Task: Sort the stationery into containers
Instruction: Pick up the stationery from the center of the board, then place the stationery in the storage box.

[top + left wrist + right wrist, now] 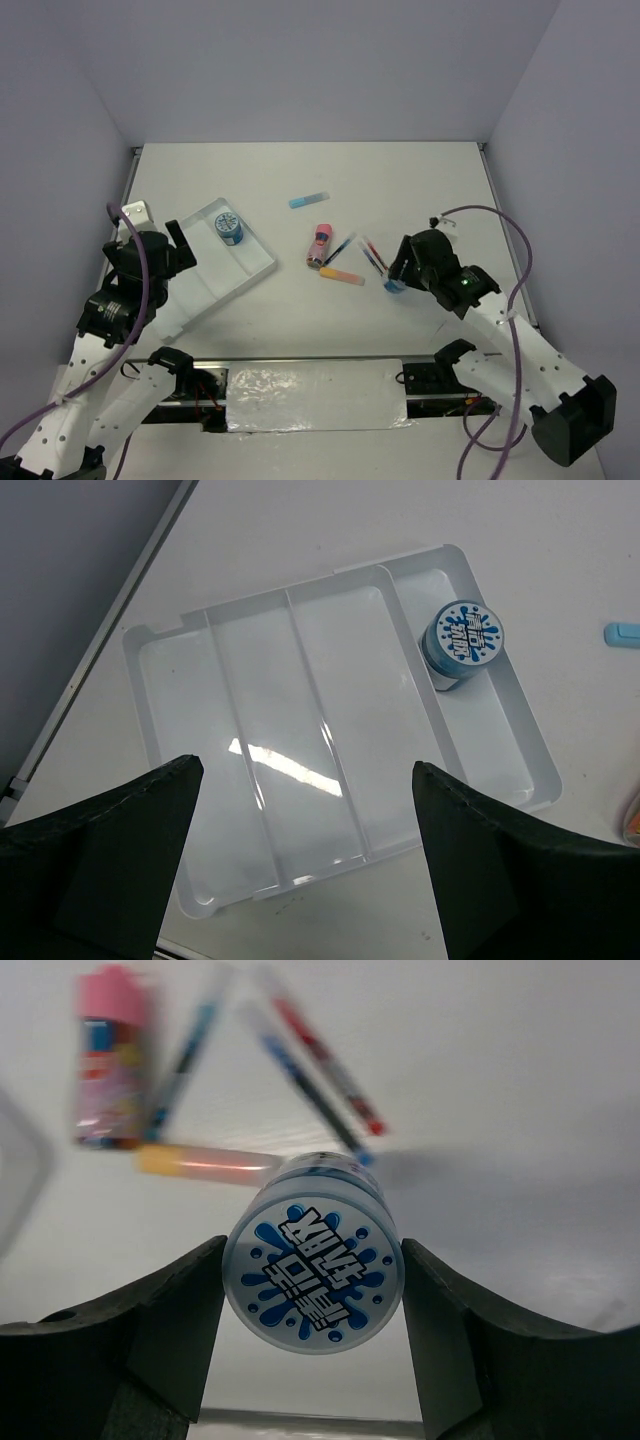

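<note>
Right tool (312,1275) clenched on blue roll (313,1260); tray (240,272) well leftward under released left tool (305,770), second roll (467,640) inside.

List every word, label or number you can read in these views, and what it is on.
The gripped roll in the right tool: blocky white lettering on a blue splash, too stylised to read.
The second roll in the tray: same design, too small to read.
The pink cylinder: printed label, blurred.
No other text shows.
</note>
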